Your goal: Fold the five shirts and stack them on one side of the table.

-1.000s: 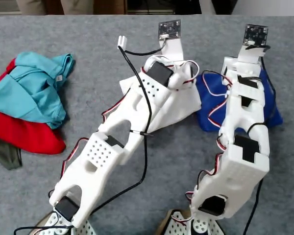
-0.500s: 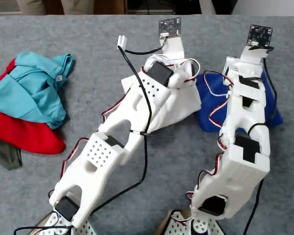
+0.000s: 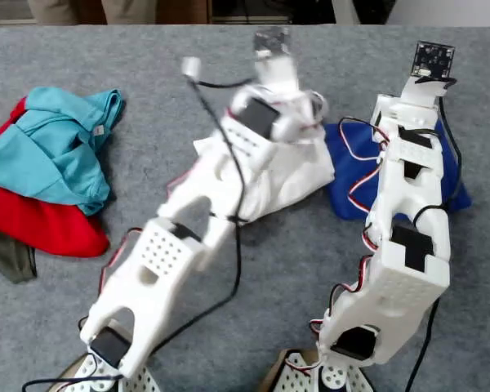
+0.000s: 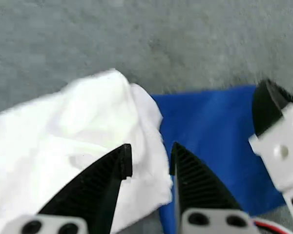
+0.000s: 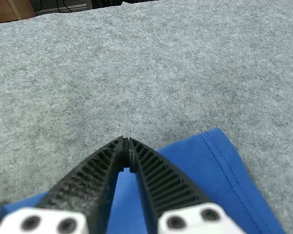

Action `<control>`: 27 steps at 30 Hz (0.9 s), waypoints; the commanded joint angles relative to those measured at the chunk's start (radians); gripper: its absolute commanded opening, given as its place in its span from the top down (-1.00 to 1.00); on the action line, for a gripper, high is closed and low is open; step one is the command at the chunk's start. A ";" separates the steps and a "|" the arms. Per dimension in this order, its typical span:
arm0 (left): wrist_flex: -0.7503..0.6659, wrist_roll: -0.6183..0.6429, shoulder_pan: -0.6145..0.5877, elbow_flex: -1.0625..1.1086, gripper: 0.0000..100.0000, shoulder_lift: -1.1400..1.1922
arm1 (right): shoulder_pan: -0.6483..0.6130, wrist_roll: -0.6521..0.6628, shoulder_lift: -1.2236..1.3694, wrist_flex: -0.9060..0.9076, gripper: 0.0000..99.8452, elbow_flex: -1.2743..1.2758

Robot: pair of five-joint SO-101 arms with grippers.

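A crumpled white shirt point(image 3: 298, 167) lies mid-table under my left arm, touching a blue shirt point(image 3: 349, 175) that lies under my right arm. In the left wrist view my left gripper point(image 4: 150, 157) hovers open by a narrow gap over the white shirt point(image 4: 83, 131), right where its edge meets the blue shirt point(image 4: 210, 131). My right gripper point(image 5: 125, 143) is shut, its tips over the far edge of the blue shirt point(image 5: 205, 161); nothing shows between them. A teal shirt point(image 3: 53, 147), a red shirt point(image 3: 41, 216) and a dark green shirt point(image 3: 4, 255) are piled at the left.
The grey felt table point(image 3: 147, 73) is bare along the far side and between the left pile and the white shirt. My right arm's gripper point(image 4: 276, 136) stands close beside the left one. Both arm bases sit at the near edge.
My left arm's wrist has swung toward the far side and slightly left over the white shirt. The right arm and all shirts have stayed put.
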 commanded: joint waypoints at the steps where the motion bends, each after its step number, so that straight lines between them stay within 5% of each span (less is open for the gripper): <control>1: 0.106 0.009 -0.152 -0.104 0.87 -0.044 | 0.007 -0.011 -0.024 -0.020 0.99 -0.024; 7: 0.324 -0.032 -0.404 -0.035 0.96 -0.042 | -0.035 0.072 -0.025 0.049 0.99 -0.041; 12: 0.376 -0.103 -0.566 0.043 0.96 -0.051 | -0.150 0.265 -0.050 0.330 0.99 -0.209; 21: 0.377 -0.209 -0.606 0.137 0.96 -0.054 | -0.392 0.508 -0.013 1.088 0.99 -0.788; 27: 0.377 -0.204 -0.601 0.236 0.96 -0.061 | -0.512 0.557 0.202 1.338 0.99 -1.152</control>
